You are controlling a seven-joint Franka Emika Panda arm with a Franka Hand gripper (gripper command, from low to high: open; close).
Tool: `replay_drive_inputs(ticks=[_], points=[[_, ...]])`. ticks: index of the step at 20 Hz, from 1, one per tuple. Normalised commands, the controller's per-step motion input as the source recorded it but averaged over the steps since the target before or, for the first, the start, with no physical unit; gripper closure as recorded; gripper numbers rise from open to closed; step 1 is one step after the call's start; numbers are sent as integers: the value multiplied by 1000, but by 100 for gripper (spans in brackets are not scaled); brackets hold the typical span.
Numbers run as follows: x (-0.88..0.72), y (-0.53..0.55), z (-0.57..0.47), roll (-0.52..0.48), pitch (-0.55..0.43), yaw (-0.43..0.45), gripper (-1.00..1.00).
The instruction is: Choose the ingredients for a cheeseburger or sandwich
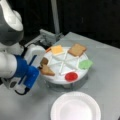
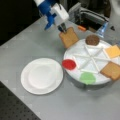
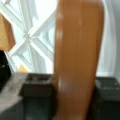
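Observation:
My gripper (image 1: 41, 67) (image 2: 63, 29) is shut on a tan-brown bread square (image 1: 47, 71) (image 2: 68, 37) (image 3: 77, 60), held tilted at the rim of the white divided tray (image 1: 57, 80) (image 2: 85, 57). In the wrist view the bread stands on edge between the dark fingers (image 3: 35, 87). The other ingredients lie around the tray's rim in both front views: dark brown patty (image 1: 44, 60) (image 2: 92, 39), cheese square (image 1: 57, 49) (image 2: 113, 51), second bread square (image 1: 77, 50) (image 2: 111, 70), green leaf (image 1: 85, 64) (image 2: 87, 78) and red disc (image 1: 71, 76) (image 2: 69, 64). No cheeseburger or sandwich is in view.
A white paper plate (image 1: 75, 106) (image 2: 42, 75) lies on the grey table beside the tray, on the red disc's side. A metal post and bracket (image 1: 51, 35) (image 2: 87, 15) stand behind the tray. The table's edge runs close to the plate in a front view (image 2: 15, 100).

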Motion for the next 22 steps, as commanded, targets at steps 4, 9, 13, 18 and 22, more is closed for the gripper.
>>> replay_drive_inputs(ticks=[4,9,13,18,22], points=[[162,-289,53,-42,114,84,100],[393,-428,-128,-26,21,65,100],[499,-412,-145,50,-8,161,100],[579,-313,6,120,31,304,100],[773,-194,-25,145,-4,365,100]])
